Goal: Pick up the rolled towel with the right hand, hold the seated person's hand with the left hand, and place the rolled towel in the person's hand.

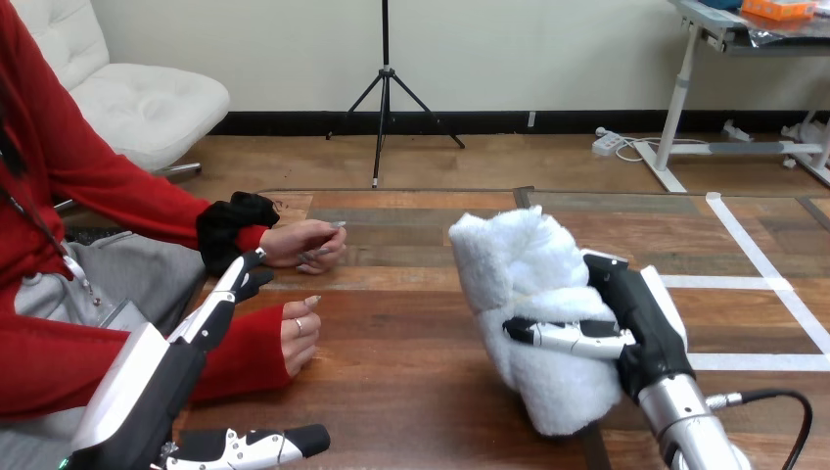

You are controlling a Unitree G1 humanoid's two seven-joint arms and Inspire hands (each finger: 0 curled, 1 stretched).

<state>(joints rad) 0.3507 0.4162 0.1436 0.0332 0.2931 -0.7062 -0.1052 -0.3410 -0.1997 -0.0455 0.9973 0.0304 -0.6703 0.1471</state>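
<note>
My right hand [641, 328] is shut on the rolled white towel [524, 284], thumb across its front, and holds it upright at the table's middle right. My left hand [161, 372] is open at the lower left. Its straight fingers [223, 297] point up towards the person's far hand [305, 245] and end beside that wrist's black cuff; I cannot tell if they touch. The far hand rests loosely curled on the table. The person's near hand [299, 335] lies as a fist on the table just right of my left fingers.
The wooden table [411, 392] runs across the view, with bare wood between the person's hands and the towel. White tape lines [773, 284] mark its right part. The person sits at the left side.
</note>
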